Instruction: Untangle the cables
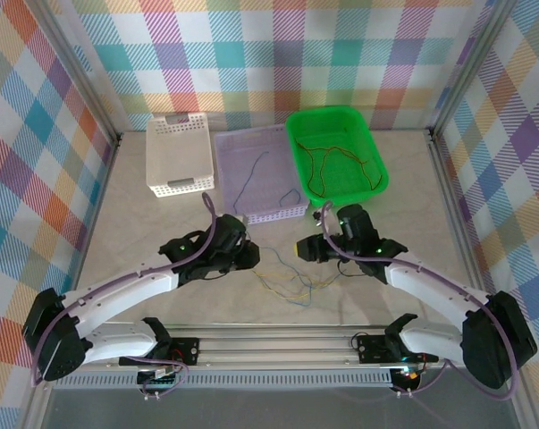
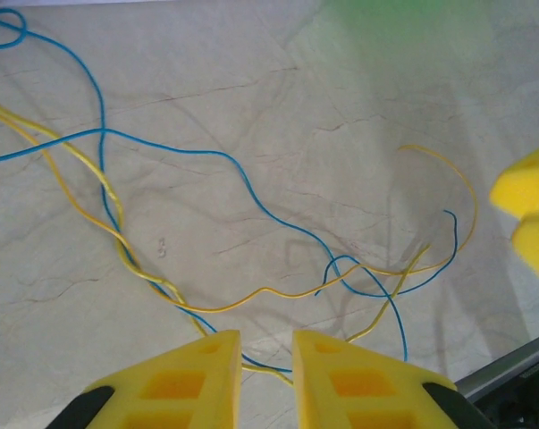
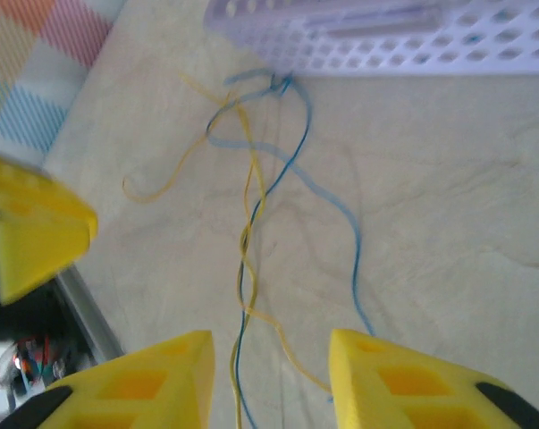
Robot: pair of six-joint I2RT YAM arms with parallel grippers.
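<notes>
The bright green plastic basket [image 1: 323, 114] holds thin red-orange and yellow wires [image 1: 341, 165]. The lavender perforated basket [image 1: 273, 214] holds a blue-grey wire [image 1: 248, 174]. A yellow-and-blue tangle of cables [image 1: 291, 284] lies on the marbled tabletop [image 1: 162, 223], between the left gripper [image 2: 266, 366] and the right gripper [image 3: 269, 375]. Both grippers are spread over it.

White shells [image 1: 117, 304], black joints [image 1: 50, 338] and purple cables [image 1: 213, 223] are seen on the left arm [image 1: 135, 295] and right arm [image 1: 434, 288]. Yellow fingers [image 2: 175, 384] are fitted to the left tool [image 2: 266, 357] and right tool [image 3: 271, 357].
</notes>
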